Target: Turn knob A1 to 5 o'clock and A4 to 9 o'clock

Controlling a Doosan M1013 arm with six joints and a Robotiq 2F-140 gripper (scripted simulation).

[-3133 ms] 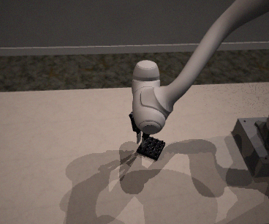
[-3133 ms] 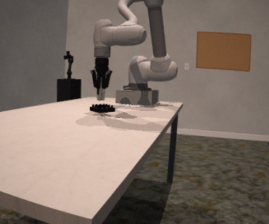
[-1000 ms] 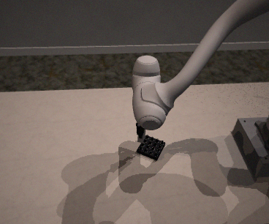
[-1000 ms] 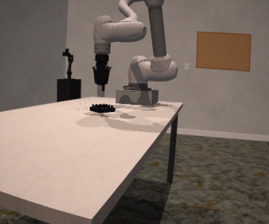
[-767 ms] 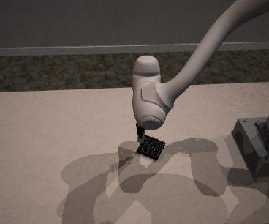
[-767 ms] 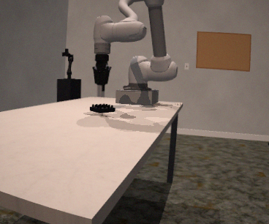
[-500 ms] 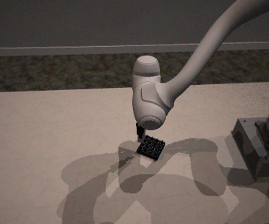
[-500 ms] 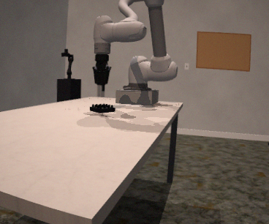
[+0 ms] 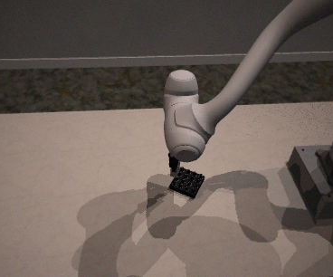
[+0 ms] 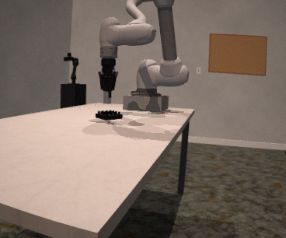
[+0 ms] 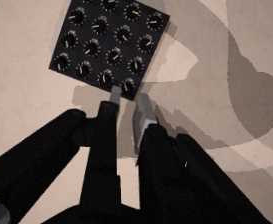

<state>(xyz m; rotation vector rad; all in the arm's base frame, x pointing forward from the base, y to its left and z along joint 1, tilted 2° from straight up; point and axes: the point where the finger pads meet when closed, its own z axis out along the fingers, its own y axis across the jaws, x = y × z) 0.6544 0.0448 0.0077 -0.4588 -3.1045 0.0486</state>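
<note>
Jaws nearly closed on nothing, above the near edge of the knob box (image 11: 111, 38).

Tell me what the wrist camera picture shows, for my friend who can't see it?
A black knob box with sixteen small knobs sits tilted on a pale table. The dark gripper hangs above its near edge, fingers close together, holding nothing. Soft shadows cross the table.
</note>
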